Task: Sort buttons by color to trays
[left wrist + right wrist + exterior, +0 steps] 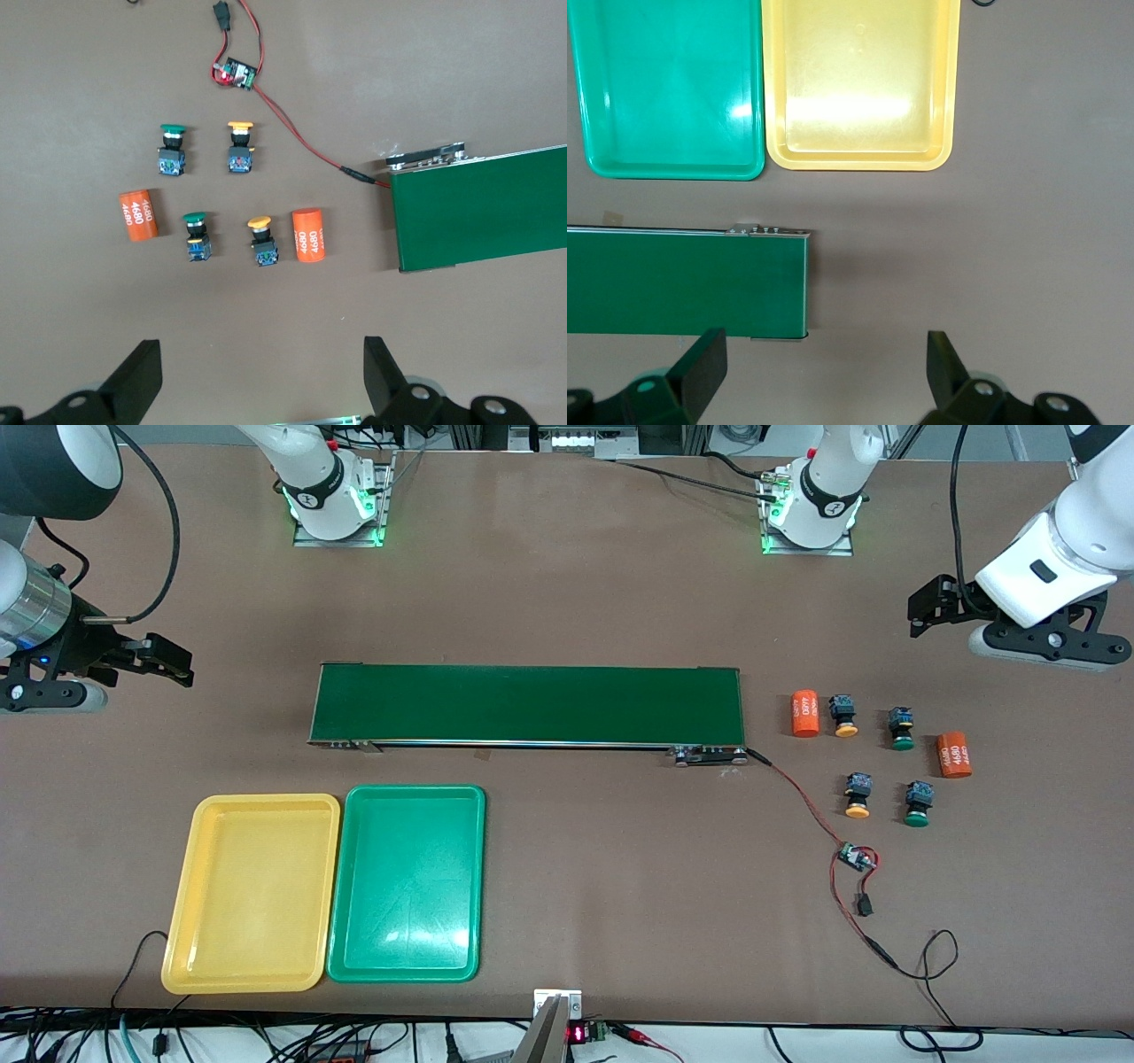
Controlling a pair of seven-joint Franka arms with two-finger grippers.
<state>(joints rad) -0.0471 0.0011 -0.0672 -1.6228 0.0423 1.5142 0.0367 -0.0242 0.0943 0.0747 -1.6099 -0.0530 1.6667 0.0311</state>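
Buttons (879, 760): four, loose near the left arm's end of the conveyor belt (528, 704).
Handling: likely light, rigid; pinch the blue-black body.
Left gripper (926, 609): released, above buttons.
Right gripper (164, 662): released, waiting.
Trays (266, 803): bare.

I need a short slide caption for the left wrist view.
Open left tool above four buttons and two orange cylinders beside the conveyor belt.

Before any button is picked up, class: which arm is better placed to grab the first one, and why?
The left arm. Its open claw hangs at the end of the table where all four buttons lie. The right claw, also open, waits by the yellow tray and green tray.
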